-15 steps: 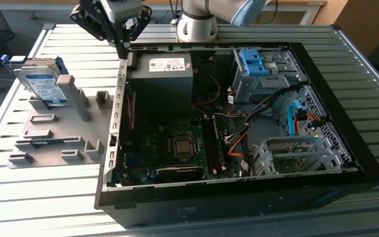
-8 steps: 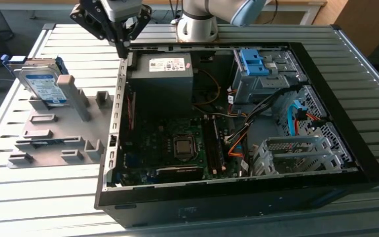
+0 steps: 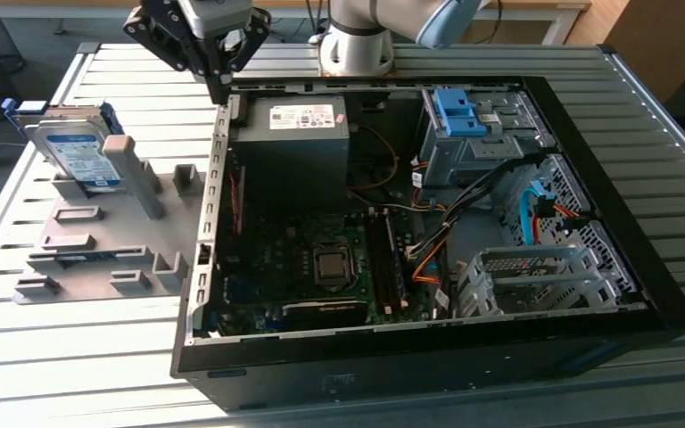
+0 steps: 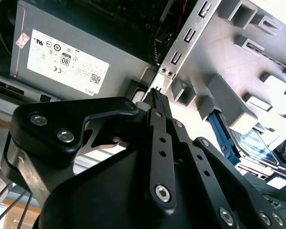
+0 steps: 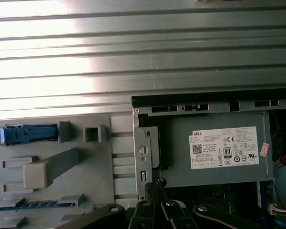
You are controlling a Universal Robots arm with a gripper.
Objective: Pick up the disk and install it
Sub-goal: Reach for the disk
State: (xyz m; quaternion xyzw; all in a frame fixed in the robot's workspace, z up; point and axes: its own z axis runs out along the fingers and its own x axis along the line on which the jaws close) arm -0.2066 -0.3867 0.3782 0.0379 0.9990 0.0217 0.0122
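One disk (image 3: 85, 156) stood on edge in the rack (image 3: 117, 234), well apart from the closed, empty jaws (toward the exterior view's left of them) at the case (image 3: 438, 374) rim.

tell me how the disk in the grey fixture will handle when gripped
Probably stiff: the disk is a flat metal slab in a blue frame. Likely heavy for its size, being metal. It stands on edge, leaning in the grey fixture, so a sideways nudge could tip it.
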